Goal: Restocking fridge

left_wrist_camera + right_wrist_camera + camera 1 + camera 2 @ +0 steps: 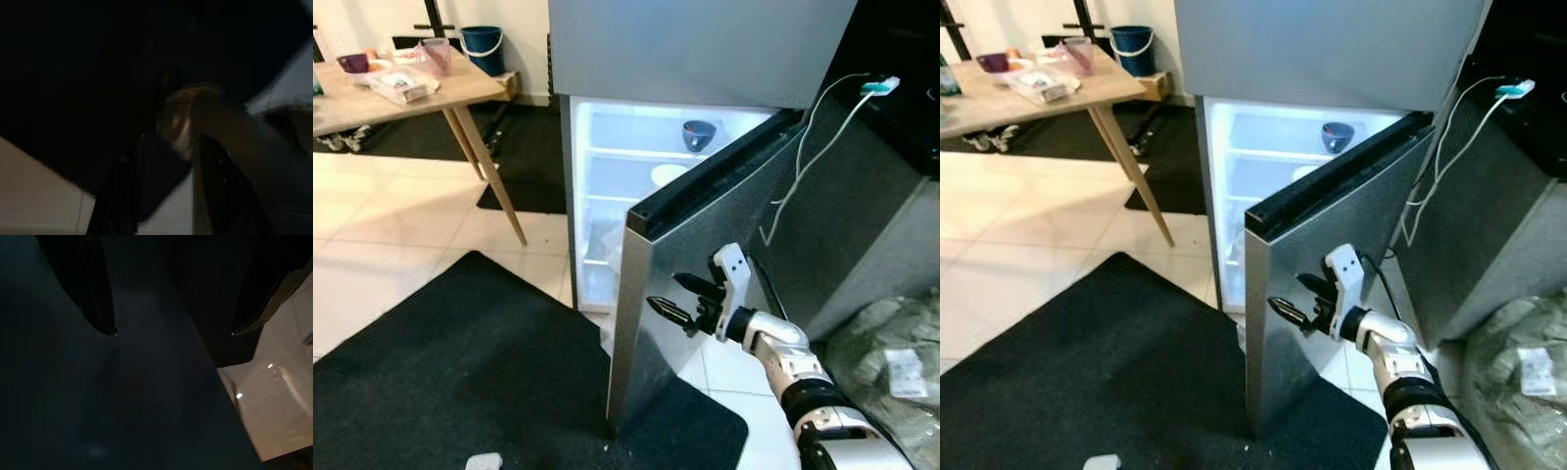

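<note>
the fridge (636, 147) stands at 12 o'clock, its door (705, 284) half open. the right gripper (677, 300) is held spread, empty, against the door's outer face — a push there should be kept steady. the right wrist view adds the tips' gap; a bowl (698, 134) is seen from the head.

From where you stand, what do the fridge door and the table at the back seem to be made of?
The grey fridge door looks like brushed or textured steel: a dull, speckled sheen. The light-brown table looks like pale wood with a matt finish and slanted, tapered legs, though it could be laminate.
</note>
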Robot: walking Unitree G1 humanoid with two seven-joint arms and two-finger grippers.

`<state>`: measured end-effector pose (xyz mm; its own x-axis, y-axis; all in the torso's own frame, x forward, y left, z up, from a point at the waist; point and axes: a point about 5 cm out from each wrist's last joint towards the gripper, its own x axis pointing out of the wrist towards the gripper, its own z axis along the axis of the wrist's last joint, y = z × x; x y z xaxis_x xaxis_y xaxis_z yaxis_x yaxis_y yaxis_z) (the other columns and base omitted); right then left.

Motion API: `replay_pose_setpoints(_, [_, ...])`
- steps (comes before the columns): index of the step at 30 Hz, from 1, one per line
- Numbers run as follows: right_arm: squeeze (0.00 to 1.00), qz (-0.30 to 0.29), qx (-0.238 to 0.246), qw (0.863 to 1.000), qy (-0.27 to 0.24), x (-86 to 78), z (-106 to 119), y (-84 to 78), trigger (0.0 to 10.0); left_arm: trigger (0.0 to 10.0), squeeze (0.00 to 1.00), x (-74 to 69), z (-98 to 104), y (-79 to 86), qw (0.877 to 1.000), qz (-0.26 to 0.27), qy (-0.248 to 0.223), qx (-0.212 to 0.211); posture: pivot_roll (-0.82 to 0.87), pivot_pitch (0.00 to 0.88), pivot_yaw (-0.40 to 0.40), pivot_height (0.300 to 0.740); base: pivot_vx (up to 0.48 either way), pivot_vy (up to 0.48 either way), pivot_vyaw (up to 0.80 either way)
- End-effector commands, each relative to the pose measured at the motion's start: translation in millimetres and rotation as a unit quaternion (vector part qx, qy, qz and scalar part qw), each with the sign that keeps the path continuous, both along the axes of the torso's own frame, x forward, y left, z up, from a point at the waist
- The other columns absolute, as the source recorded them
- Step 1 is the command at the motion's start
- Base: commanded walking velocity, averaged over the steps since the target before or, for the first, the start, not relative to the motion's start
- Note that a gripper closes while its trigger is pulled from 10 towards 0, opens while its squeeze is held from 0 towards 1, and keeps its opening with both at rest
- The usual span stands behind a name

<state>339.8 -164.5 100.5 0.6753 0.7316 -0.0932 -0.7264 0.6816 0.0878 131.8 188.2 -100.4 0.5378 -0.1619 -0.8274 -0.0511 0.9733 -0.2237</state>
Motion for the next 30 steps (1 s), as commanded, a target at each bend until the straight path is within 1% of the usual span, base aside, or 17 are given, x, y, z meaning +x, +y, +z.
replay_pose_setpoints(1, [0.0, 0.008, -0.006, 1.0, -0.001, -0.8, -0.5, 3.1, 10.0, 10.0, 0.0, -11.3, -4.7, -3.6, 1.0, -0.004, 0.026, -0.003, -0.06, 0.086, -0.046, 0.74, 0.0, 0.0, 0.7])
replay_pose_setpoints(8, [0.0, 0.0, -0.007, 1.0, 0.0, -0.7, -1.6, 3.3, 10.0, 10.0, 0.0, -12.0, -4.9, -2.8, 1.0, -0.004, 0.027, 0.0, -0.06, 0.086, -0.045, 0.74, 0.0, 0.0, 0.7])
replay_pose_setpoints(10, [0.0, -0.02, -0.026, 0.999, 0.007, 1.4, -4.1, 2.2, 10.0, 10.0, 0.0, -11.7, -4.8, -2.8, 1.0, -0.004, 0.027, 0.001, -0.06, 0.086, -0.046, 0.74, 0.0, 0.0, 0.59])
replay_pose_setpoints(11, [0.0, -0.026, -0.033, 0.999, 0.007, 2.0, -4.7, 1.9, 10.0, 10.0, 0.0, -11.6, -4.8, -2.9, 1.0, -0.003, 0.028, 0.001, -0.06, 0.086, -0.047, 0.74, 0.0, 0.0, 0.0])
replay_pose_setpoints(19, [0.0, -0.046, -0.039, 0.998, 0.019, 2.0, -9.5, 0.6, 10.0, 10.0, 0.0, -10.5, -4.8, -3.1, 1.0, -0.001, 0.028, 0.005, -0.06, 0.085, -0.047, 0.74, 0.0, 0.0, 0.0])
replay_pose_setpoints(24, [0.0, -0.054, -0.085, 0.994, 0.05, -6.5, -29.4, -0.9, 10.0, 10.0, 0.0, -10.4, -4.8, -2.7, 1.0, 0.001, 0.03, 0.004, -0.06, 0.083, -0.047, 0.74, 0.0, 0.0, 0.0])
replay_pose_setpoints(27, [0.0, -0.054, -0.129, 0.987, 0.08, -18.4, -50.6, -3.8, 10.0, 10.0, 0.0, -9.2, -4.2, -2.9, 1.0, 0.002, 0.026, -0.001, -0.06, 0.083, -0.047, 0.74, 0.0, 0.0, 0.0])
replay_pose_setpoints(28, [0.0, -0.054, -0.129, 0.987, 0.08, -18.4, -50.6, -3.8, 10.0, 10.0, 0.0, -9.2, -4.2, -2.9, 1.0, 0.002, 0.026, -0.001, -0.06, 0.083, -0.047, 0.74, 0.0, 0.0, 0.0])
replay_pose_setpoints(29, [0.0, -0.055, -0.148, 0.982, 0.101, -27.0, -63.5, -5.9, 10.0, 10.0, 0.0, -8.6, -3.9, -2.7, 1.0, 0.001, 0.024, -0.002, -0.06, 0.083, -0.047, 0.74, 0.0, 0.0, 0.0])
replay_pose_setpoints(30, [0.0, -0.055, -0.148, 0.982, 0.101, -27.0, -63.5, -5.9, 10.0, 10.0, 0.0, -8.6, -3.9, -2.7, 1.0, 0.001, 0.024, -0.002, -0.06, 0.083, -0.047, 0.74, 0.0, 0.0, 0.0])
